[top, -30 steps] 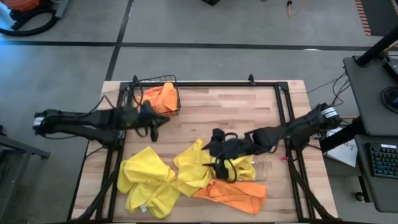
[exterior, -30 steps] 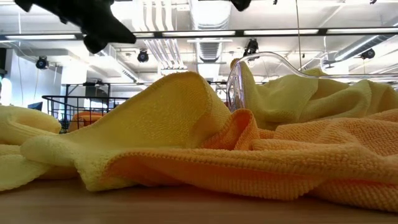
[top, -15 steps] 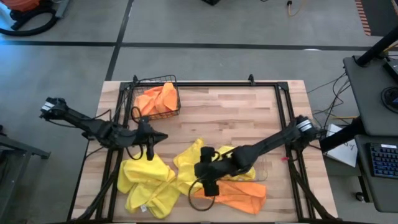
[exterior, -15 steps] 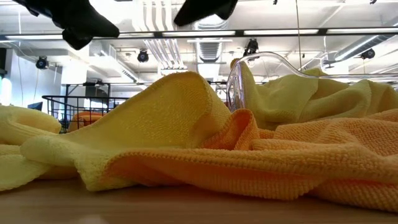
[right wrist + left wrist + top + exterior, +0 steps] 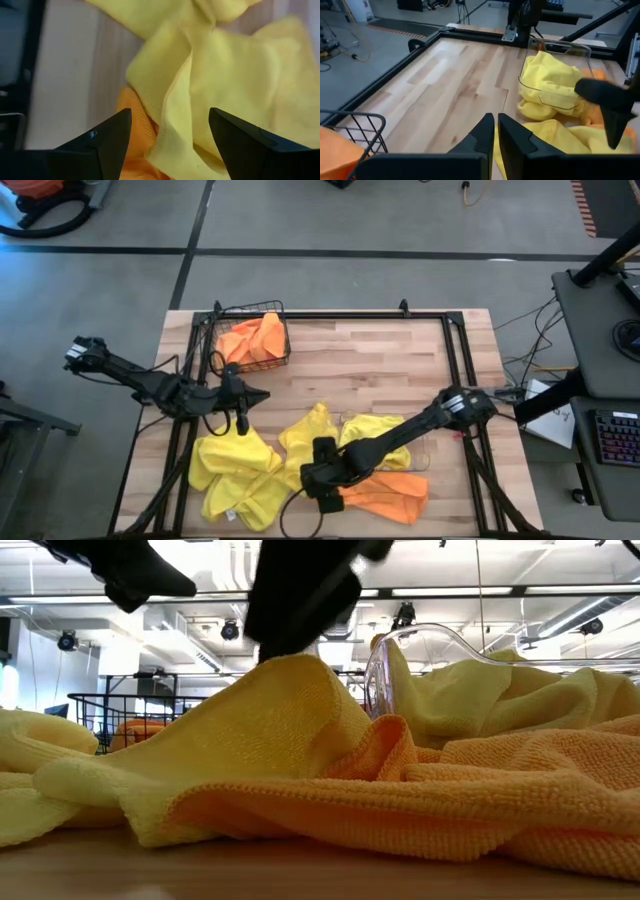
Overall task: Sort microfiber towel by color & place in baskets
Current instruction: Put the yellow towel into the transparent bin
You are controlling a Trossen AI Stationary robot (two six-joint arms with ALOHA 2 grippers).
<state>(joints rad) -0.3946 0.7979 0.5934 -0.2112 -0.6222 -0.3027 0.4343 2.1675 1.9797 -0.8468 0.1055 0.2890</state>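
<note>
Yellow microfiber towel (image 5: 210,75), crumpled and soft, is lying directly beneath the right gripper (image 5: 167,130), whose fingers are standing apart over its fold. The left gripper (image 5: 496,131), fingers together, is waiting farther left, near the dark wire-mesh basket (image 5: 250,335).

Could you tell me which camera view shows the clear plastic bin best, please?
The left wrist view: the clear bin shows whole, rim and walls, with yellow towels inside. The low view shows only its curved rim behind cloths. In the high view the right arm crosses it, and the right wrist view misses it.

Nubbly matt cloth towels (image 5: 300,770), glossy clear plastic bin (image 5: 555,75), wood table (image 5: 370,370).
</note>
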